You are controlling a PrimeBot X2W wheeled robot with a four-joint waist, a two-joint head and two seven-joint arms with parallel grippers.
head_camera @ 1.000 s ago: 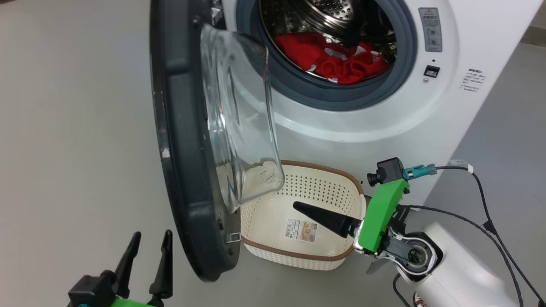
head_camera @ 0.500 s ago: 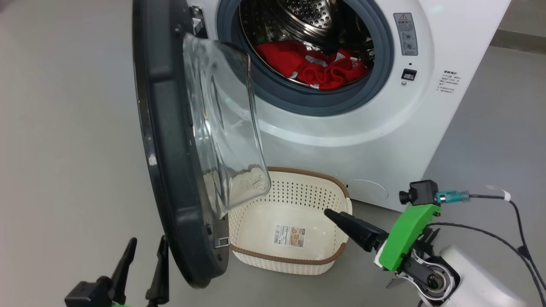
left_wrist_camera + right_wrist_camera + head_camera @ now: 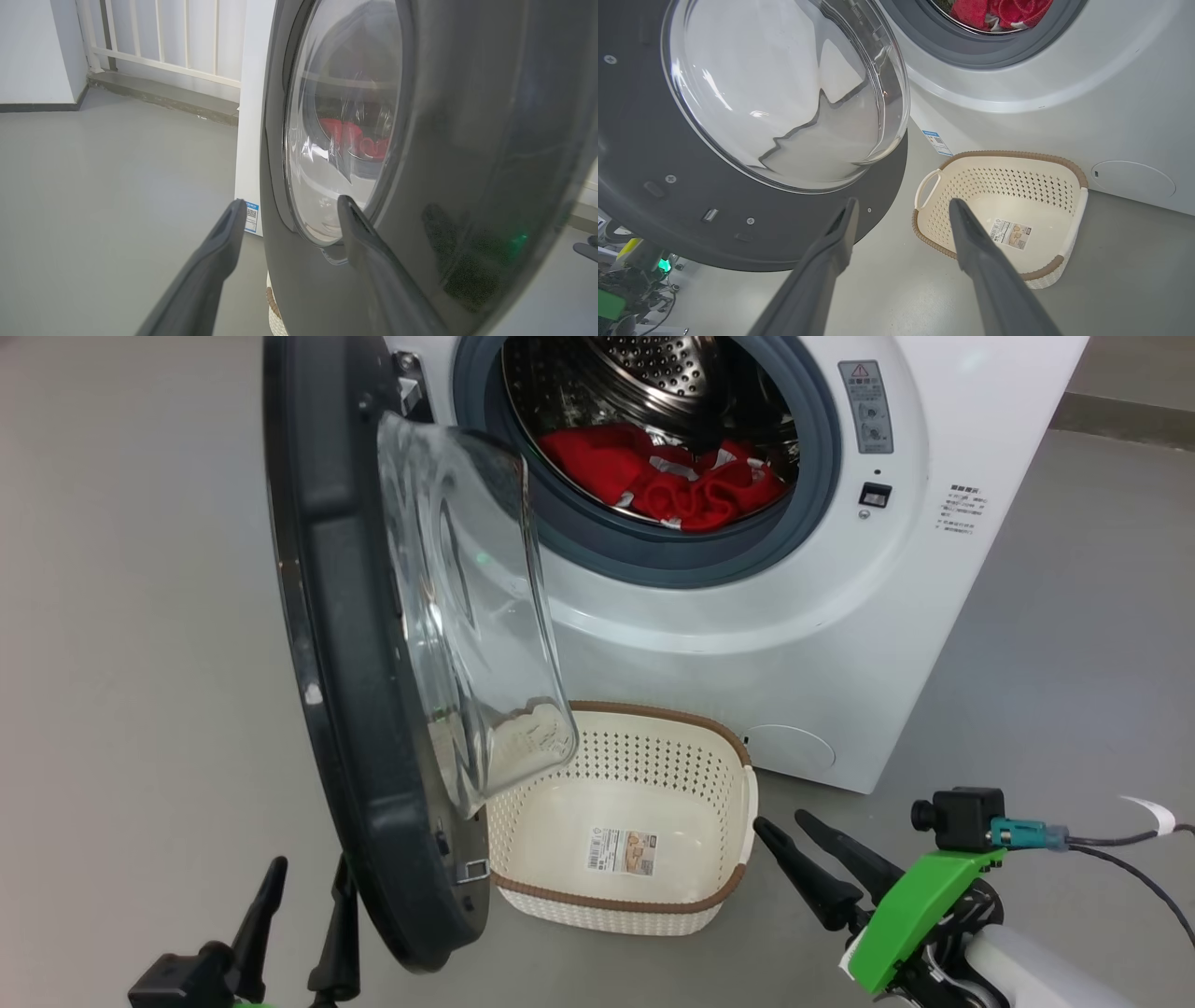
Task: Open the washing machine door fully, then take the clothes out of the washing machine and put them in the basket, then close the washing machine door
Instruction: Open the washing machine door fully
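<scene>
One washing machine [image 3: 840, 644] is standing with its one door [image 3: 345, 709] hanging open. One basket [image 3: 653, 714] is sitting on the floor at its foot, holding a sticker [image 3: 621, 851]. Red clothes [image 3: 672, 485] are lying in the drum [image 3: 653, 373]. The left claw [image 3: 311, 866] and right claw [image 3: 780, 819] are hanging spread.

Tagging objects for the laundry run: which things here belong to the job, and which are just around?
Job:
washing machine door
clothes
washing machine
basket

Just around:
white railing
warning label
blue sticker
grey floor
</scene>
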